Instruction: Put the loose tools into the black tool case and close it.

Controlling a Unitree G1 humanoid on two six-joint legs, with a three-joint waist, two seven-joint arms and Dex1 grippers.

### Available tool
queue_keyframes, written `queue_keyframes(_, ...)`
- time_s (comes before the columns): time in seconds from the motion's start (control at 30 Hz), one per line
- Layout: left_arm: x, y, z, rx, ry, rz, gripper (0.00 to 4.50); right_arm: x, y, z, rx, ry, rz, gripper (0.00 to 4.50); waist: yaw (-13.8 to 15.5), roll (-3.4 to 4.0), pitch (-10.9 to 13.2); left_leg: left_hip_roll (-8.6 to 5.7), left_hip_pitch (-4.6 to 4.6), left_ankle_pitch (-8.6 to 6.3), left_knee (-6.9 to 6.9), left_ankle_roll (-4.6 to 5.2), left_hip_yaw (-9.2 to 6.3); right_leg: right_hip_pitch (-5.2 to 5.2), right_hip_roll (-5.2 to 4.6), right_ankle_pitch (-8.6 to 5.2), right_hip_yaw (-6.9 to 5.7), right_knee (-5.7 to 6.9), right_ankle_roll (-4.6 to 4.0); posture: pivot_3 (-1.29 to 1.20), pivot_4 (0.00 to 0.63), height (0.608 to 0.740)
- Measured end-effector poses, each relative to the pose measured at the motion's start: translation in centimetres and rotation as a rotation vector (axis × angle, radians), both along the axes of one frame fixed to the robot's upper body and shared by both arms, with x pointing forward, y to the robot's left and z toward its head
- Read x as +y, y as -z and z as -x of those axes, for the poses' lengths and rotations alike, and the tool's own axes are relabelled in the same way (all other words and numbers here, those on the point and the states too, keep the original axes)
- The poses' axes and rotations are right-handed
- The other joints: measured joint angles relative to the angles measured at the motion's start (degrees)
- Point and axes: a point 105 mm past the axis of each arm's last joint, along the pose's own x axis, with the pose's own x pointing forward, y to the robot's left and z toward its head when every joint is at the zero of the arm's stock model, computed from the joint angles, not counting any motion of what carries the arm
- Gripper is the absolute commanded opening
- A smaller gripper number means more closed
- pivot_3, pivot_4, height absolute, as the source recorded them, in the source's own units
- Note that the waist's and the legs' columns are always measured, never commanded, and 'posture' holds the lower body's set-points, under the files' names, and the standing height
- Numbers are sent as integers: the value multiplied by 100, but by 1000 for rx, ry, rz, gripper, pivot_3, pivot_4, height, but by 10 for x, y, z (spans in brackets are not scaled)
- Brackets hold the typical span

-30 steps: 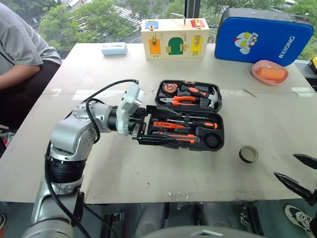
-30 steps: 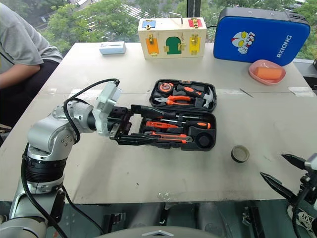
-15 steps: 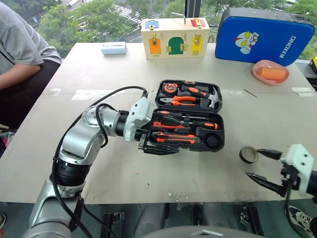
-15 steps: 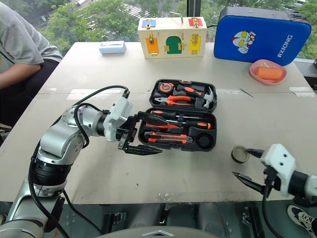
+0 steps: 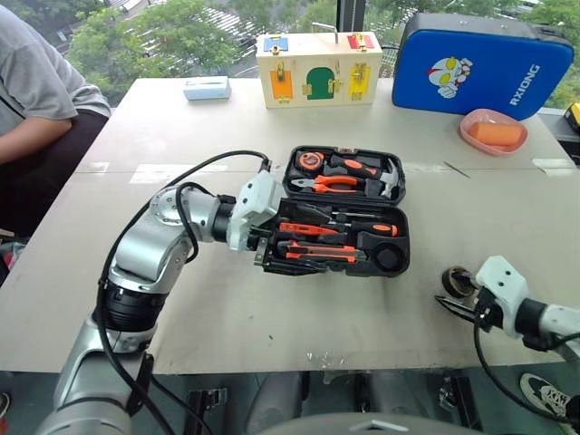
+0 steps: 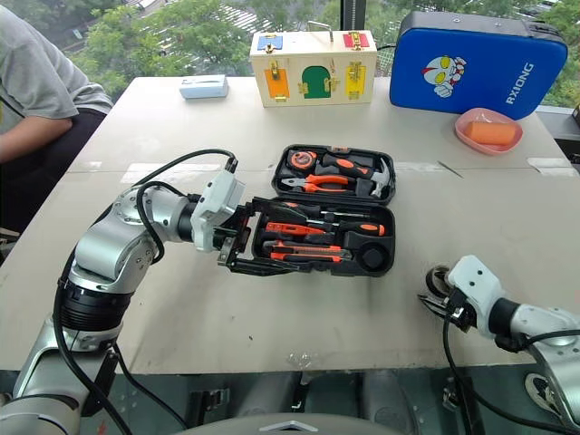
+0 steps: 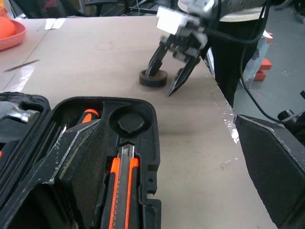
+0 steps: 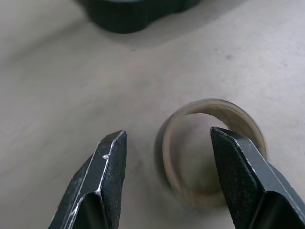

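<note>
The black tool case lies open in the middle of the table. Its lower half holds black-and-orange screwdrivers and a utility knife, with a round recess at the right end. My left gripper is open at the case's left end, one finger inside and one outside the front rim. To the right of the case, the small tape roll lies flat on the table. My right gripper is open around it, one finger over the ring and one beside it.
Pliers, a hammer and a tape measure sit in the case's lid. At the back stand a wooden box with coloured doors, a blue case, a pink dish and a small white box. A person sits far left.
My right gripper has come in from the table's right front corner to the tape roll, and its fingers have narrowed. The left gripper stays at the case.
</note>
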Motion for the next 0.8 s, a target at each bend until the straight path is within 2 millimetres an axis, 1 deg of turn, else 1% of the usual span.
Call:
queue_keyframes(0.07, 0, 0, 0, -2, -4, 1, 4500, 4, 1, 1, 5, -17, -5, 763, -11, -1, 0, 0, 2, 0, 1, 0, 1, 0, 0, 1, 1, 2, 1, 0, 150, 735)
queue_keyframes(0.13, -1, -1, 0, -7, -4, 1, 4500, 7, 2, 2, 7, -31, -8, 37, -17, -1, 0, 0, 5, -1, 2, 1, 6, 1, 0, 1, 2, 6, 1, 0, 150, 735)
queue_keyframes(0.33, -1, -1, 0, -8, -12, 2, 4500, -4, -5, -2, 2, 5, 13, 37, 21, -1, 0, -1, 2, 0, 2, 1, 6, 0, -1, 1, 1, 6, 2, 0, 150, 735)
queue_keyframes(0.37, -1, -1, 0, -8, -13, 2, 4500, -4, -8, -3, 3, 1, 9, 37, 13, 0, 1, -1, 2, 0, 1, 1, 6, -2, 0, 1, 1, 6, 1, 0, 150, 735)
queue_keyframes(0.4, -1, -1, -1, -8, -16, 1, 4500, 0, -15, -5, 0, -24, -8, 37, 3, 2, 2, -1, 2, 0, 1, 1, 7, -2, -1, 1, 1, 6, 1, 0, 150, 735)
queue_keyframes(0.43, -1, -1, -1, -9, -19, 1, 4500, 5, -23, -8, -13, -52, -26, 37, -17, 3, 2, 0, 3, 0, 0, 1, 7, -2, 0, 1, 2, 6, 1, 0, 150, 735)
queue_keyframes(0.47, -1, -1, -1, -9, -21, 1, 4500, 14, -36, -11, -37, -101, -47, 37, -38, 5, 4, 0, 5, -1, 0, 1, 8, -2, 1, 1, 2, 8, 1, 0, 150, 735)
queue_keyframes(0.5, -1, -1, -1, -9, -23, 0, 4500, 28, -55, -15, -82, -180, -71, 37, -39, 6, 4, 1, 7, -1, -2, 2, 8, -1, 1, 1, 0, 7, 1, 0, 150, 735)
queue_keyframes(0.53, -1, -1, -1, -9, -23, 0, 4500, 31, -60, -15, -93, -197, -74, 37, -35, 6, 5, 1, 6, -1, -2, 2, 7, -1, 1, 1, 0, 7, 1, 0, 150, 735)
queue_keyframes(0.57, 2, 1, -1, -5, -34, -12, 4500, 45, -71, -19, -113, -284, -81, 37, -40, 3, 7, 2, 6, -2, -1, 2, 7, -1, 5, 1, -2, 5, 1, 0, 150, 735)
queue_keyframes(0.63, 1, 2, 0, -4, -31, -12, 4500, 65, -83, -21, -139, -392, -85, 37, -26, 7, 11, 2, 4, -1, -3, 2, 5, -2, 3, 0, -7, 0, 1, 0, 150, 735)
queue_keyframes(0.7, 2, 2, 0, -4, -37, -17, 4500, 82, -83, -24, -134, -479, -78, 37, -3, 7, 11, 2, -14, 1, -1, -2, -16, -7, 2, 1, -17, -14, 1, 0, 150, 735)
queue_keyframes(0.73, 2, 3, 0, -3, -38, -19, 4500, 91, -81, -28, -130, -508, -78, 37, 1, 7, 11, 1, -21, 11, 1, -19, -18, -9, 1, 1, -19, -16, 1, 0, 150, 735)
queue_keyframes(0.8, 2, 3, 2, -4, -40, -25, 4500, 102, -68, -34, -92, -545, -56, 37, 10, 6, 11, -3, -27, 12, 0, -21, -20, -10, -3, 1, -22, -26, 1, 0, 150, 735)
